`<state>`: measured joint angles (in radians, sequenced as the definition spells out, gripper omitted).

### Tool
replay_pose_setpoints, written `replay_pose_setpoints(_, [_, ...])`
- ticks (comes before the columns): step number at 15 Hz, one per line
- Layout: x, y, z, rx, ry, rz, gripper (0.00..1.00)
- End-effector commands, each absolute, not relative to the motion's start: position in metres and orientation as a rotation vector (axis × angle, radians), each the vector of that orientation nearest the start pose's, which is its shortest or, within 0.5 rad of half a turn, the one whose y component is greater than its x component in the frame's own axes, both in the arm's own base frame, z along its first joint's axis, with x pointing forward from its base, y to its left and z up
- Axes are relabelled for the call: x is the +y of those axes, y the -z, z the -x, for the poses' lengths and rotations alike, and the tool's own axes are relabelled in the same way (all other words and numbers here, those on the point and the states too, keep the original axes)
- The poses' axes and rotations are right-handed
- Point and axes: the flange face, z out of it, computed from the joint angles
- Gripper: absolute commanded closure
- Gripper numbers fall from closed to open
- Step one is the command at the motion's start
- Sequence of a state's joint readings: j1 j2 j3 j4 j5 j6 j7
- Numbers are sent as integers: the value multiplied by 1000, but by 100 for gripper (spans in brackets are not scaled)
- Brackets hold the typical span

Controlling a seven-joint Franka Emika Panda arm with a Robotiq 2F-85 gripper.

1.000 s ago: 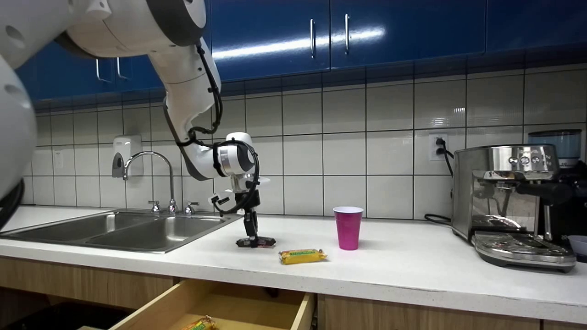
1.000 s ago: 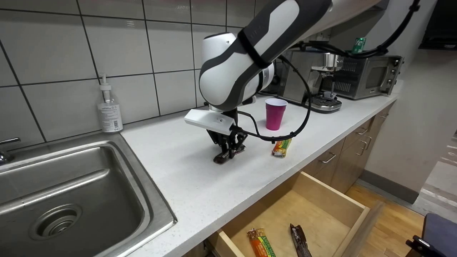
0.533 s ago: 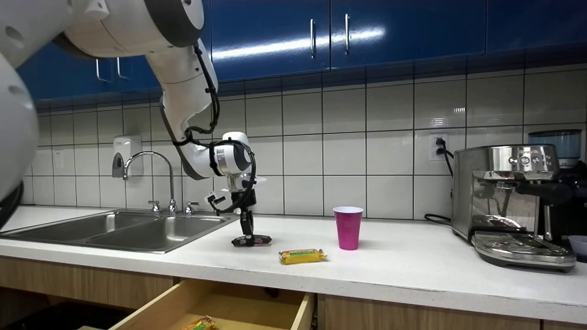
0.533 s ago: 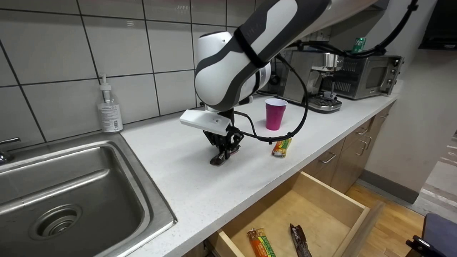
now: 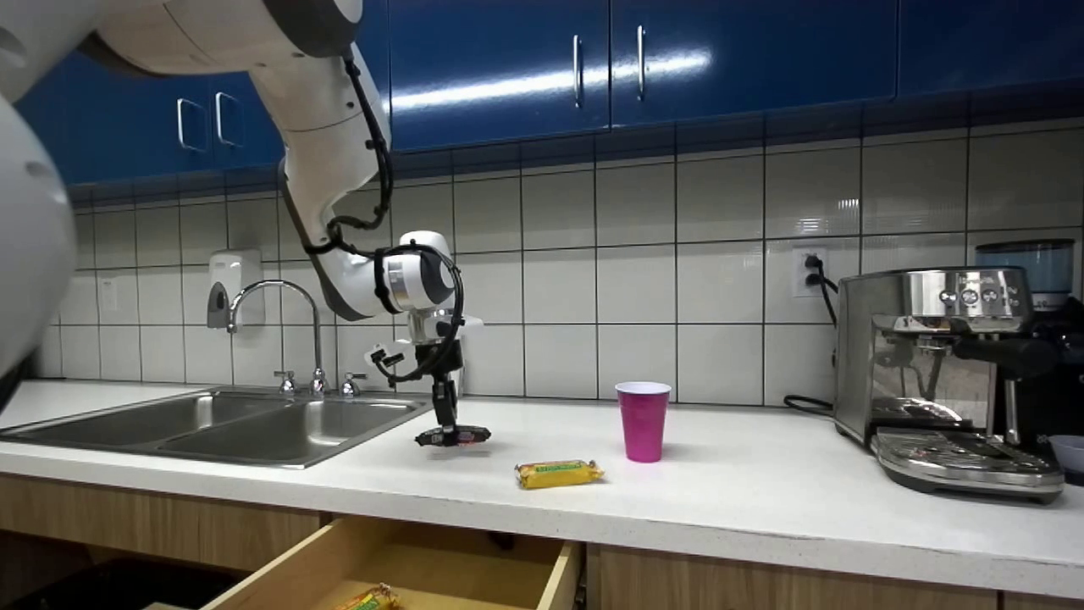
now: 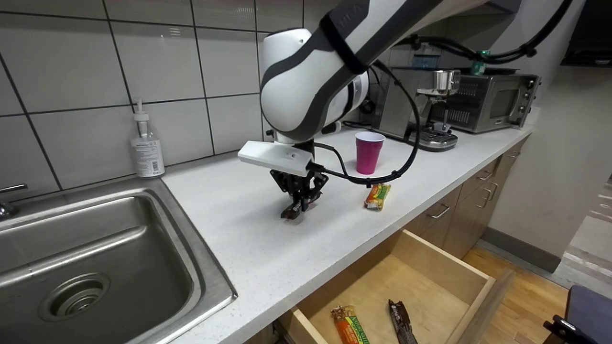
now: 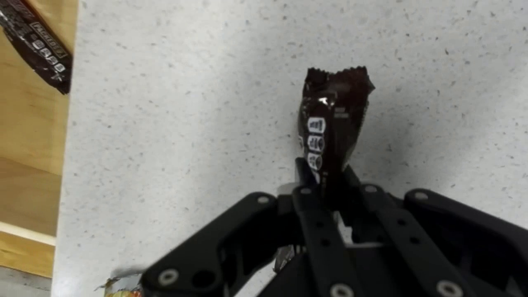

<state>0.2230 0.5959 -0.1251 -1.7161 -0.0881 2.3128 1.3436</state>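
Gripper (image 7: 328,175): points down over the white countertop (image 5: 762,487), its two fingers narrowed and pinching a dark brown snack bar (image 7: 336,111) across the middle.
Grip: both ends of the bar stick out past the fingers; the wrist view shows one jagged, crimped end and white nutrition boxes printed on the wrapper.
Height: in an exterior view the bar is roughly level, just above the countertop, with a shadow beneath.
Yellow snack bar (image 5: 559,474): lying on the countertop near the gripper, closer to the front edge.
Magenta cup (image 5: 644,424): upright, white inside, beyond the yellow snack bar and apart from it.
Drawer (image 6: 430,272): pulled out below the countertop; an orange-and-yellow snack bar (image 6: 350,327) and a brown-wrapped snack bar (image 6: 402,322) lie in it, apart.
Sink (image 6: 208,267): steel, with two basins, a faucet (image 5: 318,339) at the back and a pump bottle (image 6: 147,155) by one corner.
Espresso machine (image 5: 898,364): on the countertop, well apart from the sink, with a countertop oven (image 6: 499,102) next to it.
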Motion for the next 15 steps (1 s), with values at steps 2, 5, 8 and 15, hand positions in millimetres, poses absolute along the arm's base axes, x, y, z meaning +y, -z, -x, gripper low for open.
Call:
replay_pose_setpoints(2, [69, -267, -624, 1727, 102, 2761, 96])
replay_pose_setpoints(5, [64, -271, -599, 1723, 83, 2785, 96])
replay_pose_setpoints(8, [60, -272, -569, 1716, 66, 2816, 96])
replay_pose_setpoints(15, [48, -257, -496, 1696, 4, 2887, 96])
